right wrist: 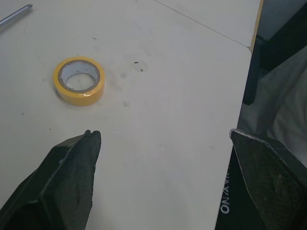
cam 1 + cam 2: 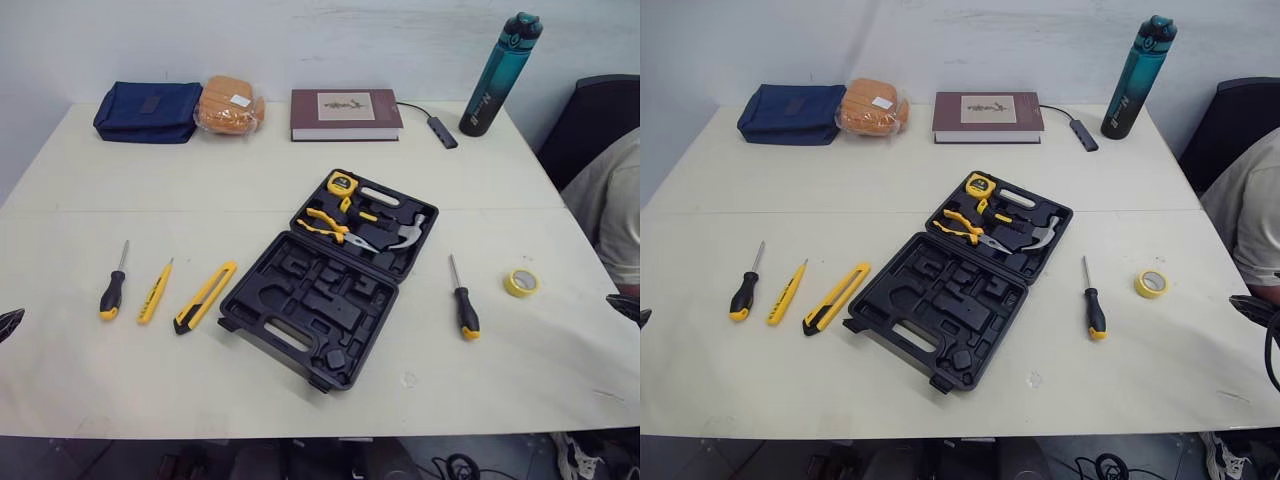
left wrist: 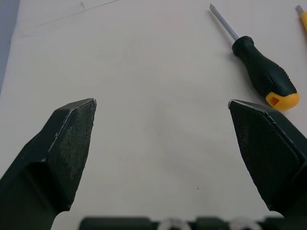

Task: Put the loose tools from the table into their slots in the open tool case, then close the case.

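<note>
Left hand [image 3: 162,103] gaping wide, empty. Nearest tool: screwdriver [image 2: 112,290] lying lower left of frame, handle bottom-most, shaft pointing up-frame. Right hand [image 1: 163,133] gaping wide near tape roll [image 1: 79,81]. Case [image 2: 330,275] lying unclosed mid-frame on counter [image 2: 200,190].

White table [image 2: 150,400]. Centre: open tool case [image 2: 310,300]. Lower left: screwdriver [image 2: 112,292], yellow tester [image 2: 154,292], utility knife [image 2: 205,297]. Right: second screwdriver [image 2: 464,308], tape roll [image 2: 521,282]. Top: pouch [image 2: 148,111], bread [image 2: 230,105], book [image 2: 345,113], bottle [image 2: 500,75].

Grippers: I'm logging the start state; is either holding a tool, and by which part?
Nothing is held. The left gripper is open above the table beside a screwdriver; the right gripper is open near the tape.
</note>
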Motion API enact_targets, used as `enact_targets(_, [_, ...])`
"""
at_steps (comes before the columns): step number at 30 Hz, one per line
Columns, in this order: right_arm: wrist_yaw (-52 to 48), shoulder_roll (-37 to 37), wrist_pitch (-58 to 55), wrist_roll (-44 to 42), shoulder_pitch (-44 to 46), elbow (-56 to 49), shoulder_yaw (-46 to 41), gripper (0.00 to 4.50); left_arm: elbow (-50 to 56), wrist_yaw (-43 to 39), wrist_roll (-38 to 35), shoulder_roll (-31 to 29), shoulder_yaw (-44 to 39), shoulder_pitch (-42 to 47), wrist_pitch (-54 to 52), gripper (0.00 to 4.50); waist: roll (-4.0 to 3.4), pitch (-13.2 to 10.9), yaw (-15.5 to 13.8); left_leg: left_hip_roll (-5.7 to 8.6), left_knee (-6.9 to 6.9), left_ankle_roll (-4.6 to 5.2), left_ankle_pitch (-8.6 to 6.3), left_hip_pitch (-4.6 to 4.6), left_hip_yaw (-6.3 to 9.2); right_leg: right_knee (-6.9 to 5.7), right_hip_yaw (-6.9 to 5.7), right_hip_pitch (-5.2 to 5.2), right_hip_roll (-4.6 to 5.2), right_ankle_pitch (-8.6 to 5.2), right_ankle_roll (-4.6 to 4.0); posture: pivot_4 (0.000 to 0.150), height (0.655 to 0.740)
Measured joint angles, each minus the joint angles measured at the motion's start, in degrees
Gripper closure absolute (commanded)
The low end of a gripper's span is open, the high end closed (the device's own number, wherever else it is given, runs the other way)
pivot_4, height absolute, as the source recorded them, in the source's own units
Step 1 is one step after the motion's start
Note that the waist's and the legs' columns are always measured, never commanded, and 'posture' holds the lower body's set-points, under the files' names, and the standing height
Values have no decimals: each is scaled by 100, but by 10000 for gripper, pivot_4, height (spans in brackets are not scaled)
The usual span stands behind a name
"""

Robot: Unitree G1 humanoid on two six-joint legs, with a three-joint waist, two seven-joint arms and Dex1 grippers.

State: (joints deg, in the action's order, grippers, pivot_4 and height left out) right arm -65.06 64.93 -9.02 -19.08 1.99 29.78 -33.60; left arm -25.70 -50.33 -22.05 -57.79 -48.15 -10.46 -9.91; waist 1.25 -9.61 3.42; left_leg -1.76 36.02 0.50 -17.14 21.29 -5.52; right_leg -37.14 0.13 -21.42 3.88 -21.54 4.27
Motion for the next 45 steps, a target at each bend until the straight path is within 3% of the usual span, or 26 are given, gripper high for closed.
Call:
enact_targets(35, [157, -41, 526, -3, -156, 281, 170, 0, -579, 9, 100, 0, 668, 731, 258, 396, 1, 0, 0, -1, 7, 0, 0, -11, -15, -24, 0, -2, 1, 0, 2, 1500, 7400])
enact_targets(41, [289, -152, 475, -49, -397, -77, 38, 0, -632, -19, 98, 0, 865, 933, 241, 396, 3, 1, -17, -1, 8, 0, 0, -11, -14, -26, -1, -2, 1, 0, 2, 1500, 7400])
enact_targets(45, [500, -565, -63, -350, -801, -1300, -224, 0, -322, -102, 105, 1, 1303, 1327, 186, 396, 4, 2, -36, -1, 10, -1, 1, -8, -11, -29, -1, -2, 0, 0, 2, 1500, 7400])
